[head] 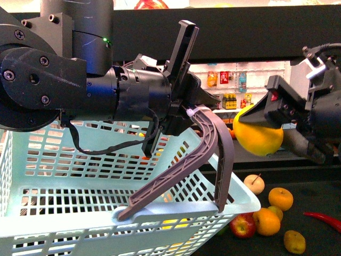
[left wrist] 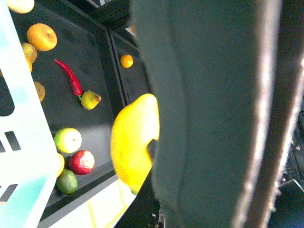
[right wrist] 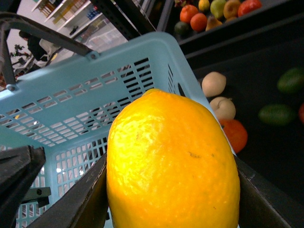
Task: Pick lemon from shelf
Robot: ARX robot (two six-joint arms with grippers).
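My right gripper is shut on the large yellow lemon and holds it in the air just right of the basket's rim. The lemon fills the right wrist view between the two dark fingers, and shows in the left wrist view. My left gripper is shut on the grey basket handle of the pale blue basket. The black shelf tray lies below the lemon with other fruit on it.
On the tray lie oranges, a red apple, a pale pear and a red chili. The left wrist view shows the chili, limes and more fruit. White wall shelves with bottles stand far behind.
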